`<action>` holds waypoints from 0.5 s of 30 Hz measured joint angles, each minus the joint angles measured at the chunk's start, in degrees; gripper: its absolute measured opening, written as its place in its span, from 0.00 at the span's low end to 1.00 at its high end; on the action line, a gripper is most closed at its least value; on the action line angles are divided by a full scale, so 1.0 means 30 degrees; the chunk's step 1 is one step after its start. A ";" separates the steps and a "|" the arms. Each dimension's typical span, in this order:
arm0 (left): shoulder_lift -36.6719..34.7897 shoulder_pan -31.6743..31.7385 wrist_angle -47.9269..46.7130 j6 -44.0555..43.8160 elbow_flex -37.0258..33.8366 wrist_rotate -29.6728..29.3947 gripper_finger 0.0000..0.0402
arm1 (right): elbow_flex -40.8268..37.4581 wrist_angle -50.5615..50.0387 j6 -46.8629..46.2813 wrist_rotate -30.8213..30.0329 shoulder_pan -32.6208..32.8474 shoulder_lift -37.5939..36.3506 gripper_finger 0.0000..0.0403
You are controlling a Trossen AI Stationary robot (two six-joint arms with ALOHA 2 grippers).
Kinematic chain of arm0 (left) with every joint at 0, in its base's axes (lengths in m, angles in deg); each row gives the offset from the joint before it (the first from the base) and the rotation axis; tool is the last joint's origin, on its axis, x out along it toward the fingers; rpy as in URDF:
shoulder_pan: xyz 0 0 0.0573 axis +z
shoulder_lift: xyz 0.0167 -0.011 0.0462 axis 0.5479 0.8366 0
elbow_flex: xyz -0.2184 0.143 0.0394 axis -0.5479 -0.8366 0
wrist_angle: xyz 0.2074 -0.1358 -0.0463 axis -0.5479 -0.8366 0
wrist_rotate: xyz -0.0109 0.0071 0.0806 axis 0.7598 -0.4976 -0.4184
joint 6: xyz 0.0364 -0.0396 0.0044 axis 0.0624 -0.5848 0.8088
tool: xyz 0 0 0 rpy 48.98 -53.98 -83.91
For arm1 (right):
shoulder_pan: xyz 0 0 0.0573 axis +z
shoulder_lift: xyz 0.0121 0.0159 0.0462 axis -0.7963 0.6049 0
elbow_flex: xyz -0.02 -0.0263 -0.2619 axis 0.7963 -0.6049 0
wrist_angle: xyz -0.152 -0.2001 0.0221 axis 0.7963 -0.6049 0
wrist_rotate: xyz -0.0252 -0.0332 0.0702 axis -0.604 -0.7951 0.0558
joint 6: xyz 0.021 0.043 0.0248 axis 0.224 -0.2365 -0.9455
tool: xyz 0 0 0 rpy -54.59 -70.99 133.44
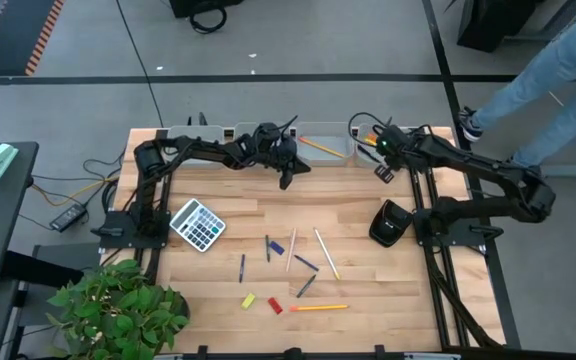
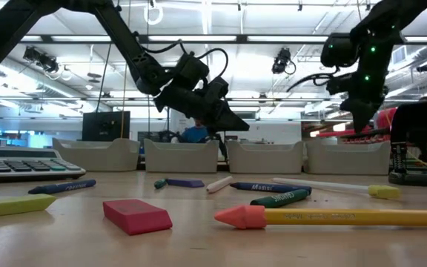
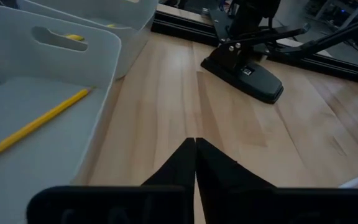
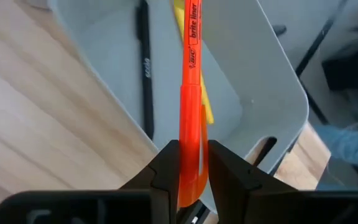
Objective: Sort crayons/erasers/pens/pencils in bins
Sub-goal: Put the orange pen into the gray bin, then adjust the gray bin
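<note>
**Orange highlighter held over the far-right bin**

The right end effector (image 4: 189,165) pinches an orange highlighter (image 4: 190,93) between its two fingers, with the pen's length running out ahead over the open top of a light-grey bin (image 4: 272,81). Inside that bin lie a black pen (image 4: 145,68) and something yellow, mostly hidden behind the highlighter. From above, this end effector (image 1: 380,143) sits at the far edge of the bench (image 1: 398,300), at the right end of the row of bins.

The left end effector (image 3: 194,163) has its fingers pressed together to a point, holding nothing. It hangs over bare wood just beside another bin (image 3: 39,134), which holds one yellow pencil (image 3: 33,126) lying slantwise on its floor. From above, this end effector (image 1: 286,165) is near the middle of the bin row.

Loose items lie spread over the near half of the bench: a red eraser (image 2: 137,215), a yellow eraser (image 1: 249,300), a thick yellow pencil with a pink end (image 2: 332,216), a pale pencil (image 1: 326,252), and several dark crayons (image 2: 269,188). A grey calculator (image 1: 197,223) lies toward the left side. A potted plant (image 1: 118,310) stands at the near-left corner. A person's legs (image 1: 558,80) show beyond the bench at the far right.
</note>
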 joint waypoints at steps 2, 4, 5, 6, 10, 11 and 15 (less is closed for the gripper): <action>0.0000 -0.0011 0.0000 -0.0006 -0.0006 -0.0085 0.07 | 0.0000 0.0003 -0.0259 0.0004 -0.0302 0.0168 0.21; 0.0000 0.0007 0.0000 -0.0015 0.0000 -0.0143 0.08 | 0.0000 0.0013 -0.0215 0.0007 -0.0484 0.0339 0.25; 0.0000 0.0007 -0.0007 -0.0085 0.0000 -0.0150 0.08 | 0.0000 0.0006 -0.0151 0.0014 -0.0566 0.0384 0.27; 0.0000 0.0006 -0.0007 -0.0266 0.0000 -0.0149 0.09 | 0.0000 0.0013 -0.0146 0.0015 -0.0625 0.0411 0.29; 0.0000 0.0003 -0.0160 -0.0419 0.0000 -0.0161 0.09 | 0.0000 0.0039 -0.0392 -0.0332 -0.0712 0.0444 0.37; 0.0000 0.0003 -0.0181 -0.0439 0.0000 -0.0161 0.09 | 0.0000 0.0043 -0.0566 -0.0665 -0.0712 0.0444 0.39; 0.0000 -0.0021 -0.0392 -0.0514 0.0000 -0.0147 0.08 | 0.0004 0.0043 -0.1755 -0.0758 -0.0559 0.0444 0.43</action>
